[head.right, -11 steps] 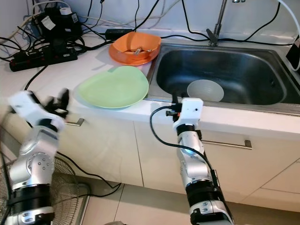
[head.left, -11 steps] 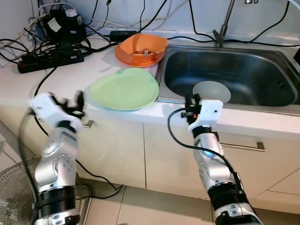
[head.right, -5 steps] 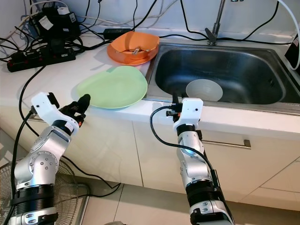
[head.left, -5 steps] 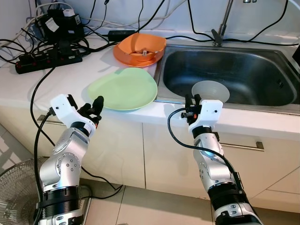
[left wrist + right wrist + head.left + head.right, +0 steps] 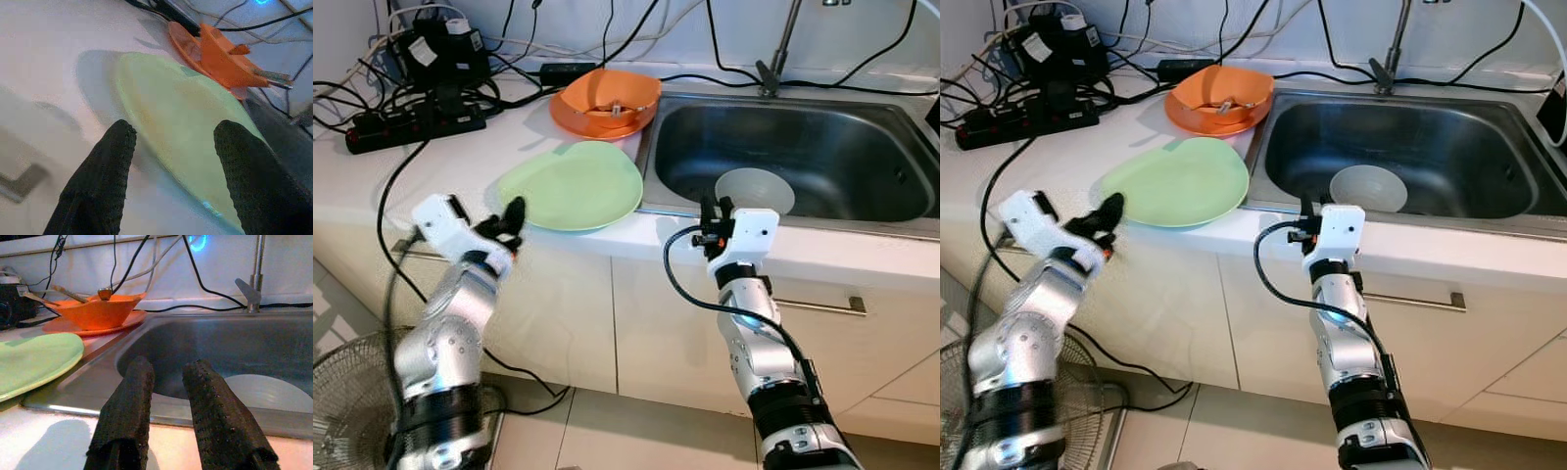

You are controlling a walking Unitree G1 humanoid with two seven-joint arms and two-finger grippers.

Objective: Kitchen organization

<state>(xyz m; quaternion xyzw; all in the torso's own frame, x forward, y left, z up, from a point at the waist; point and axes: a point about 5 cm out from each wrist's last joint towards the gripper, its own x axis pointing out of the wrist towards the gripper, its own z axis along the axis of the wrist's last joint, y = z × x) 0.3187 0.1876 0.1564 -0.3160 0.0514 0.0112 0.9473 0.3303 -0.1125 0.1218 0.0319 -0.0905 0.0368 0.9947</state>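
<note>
Kitchen counter (image 5: 372, 181) is what I have under the head camera, white, with a steel sink (image 5: 803, 147) let into its right end and a tap (image 5: 781, 49) rising at the sink's back rim. Power strips and tangled cables (image 5: 421, 93) fill the counter's back left corner. A green plate (image 5: 573, 186) lies near the front edge, its right side just beside the sink's left rim. Behind it, by the sink's back left corner, an orange bowl (image 5: 607, 98) sits on an orange plate with a utensil inside. A pale bowl (image 5: 756, 191) rests in the sink basin close to the front wall.

My left gripper (image 5: 506, 223) hovers at the counter's front edge just left of the green plate, fingers (image 5: 105, 181) spread apart and empty, straddling the plate's near rim in the wrist view. My right gripper (image 5: 716, 212) is at the sink's front rim, fingers (image 5: 128, 406) slightly parted, holding nothing, pointed across the basin.
</note>
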